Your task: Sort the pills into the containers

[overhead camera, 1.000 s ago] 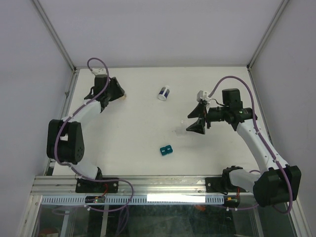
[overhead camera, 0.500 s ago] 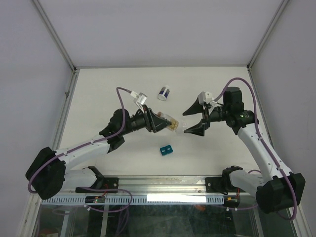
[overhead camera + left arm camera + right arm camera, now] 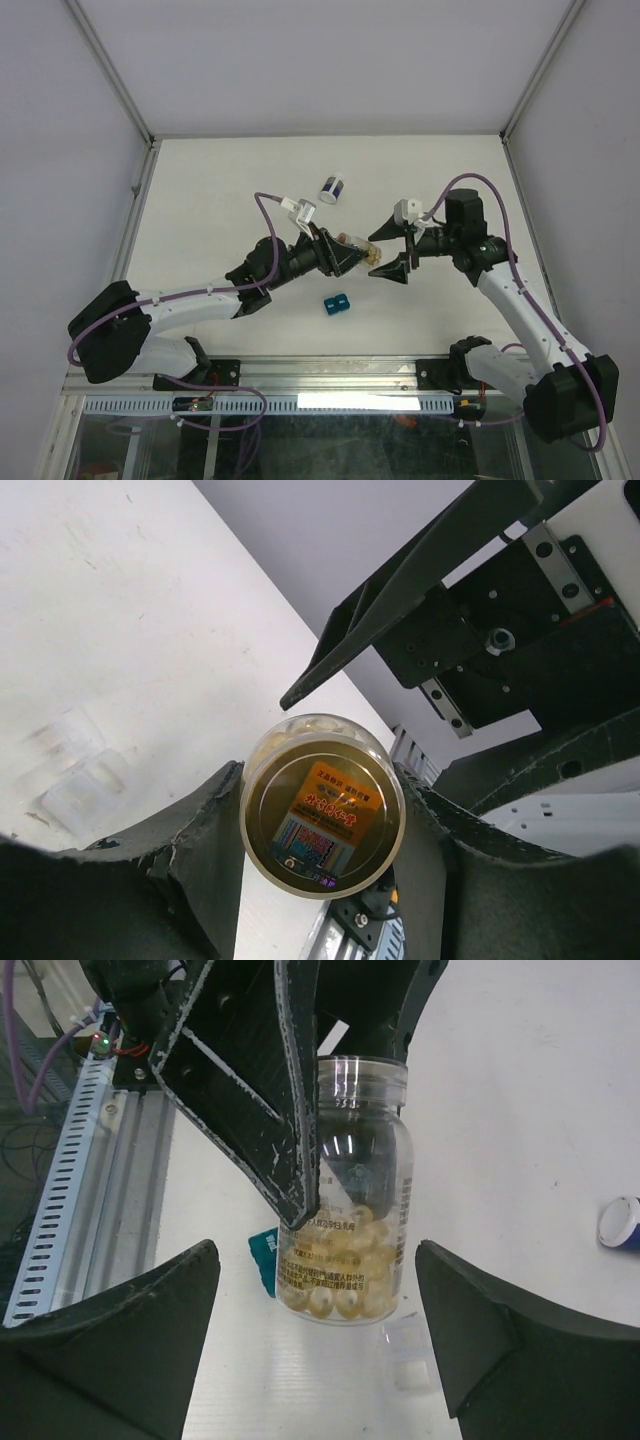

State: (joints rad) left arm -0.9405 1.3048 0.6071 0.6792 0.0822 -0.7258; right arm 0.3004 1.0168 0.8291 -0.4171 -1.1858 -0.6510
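My left gripper [image 3: 352, 256] is shut on a clear bottle [image 3: 358, 249] holding it off the table near the middle. The bottle [image 3: 356, 1160] is partly filled with yellow-orange pills [image 3: 350, 1270]. The left wrist view shows its labelled lid [image 3: 322, 825] between my left fingers [image 3: 205, 830]. My right gripper [image 3: 388, 250] is open, its jaws spread wide on either side of the bottle's end without touching it. Two tiny clear cups [image 3: 408, 1355] lie on the table below the bottle. They also show in the left wrist view [image 3: 78, 770].
A small teal block [image 3: 335, 303] lies on the table just in front of the bottle. A white jar with a dark-blue band [image 3: 332, 189] lies farther back. The enclosure walls stand at left, right and back.
My left arm swung from the far left corner to the middle, carrying the bottle. My right gripper barely moved; its open jaws now flank the bottle's end.
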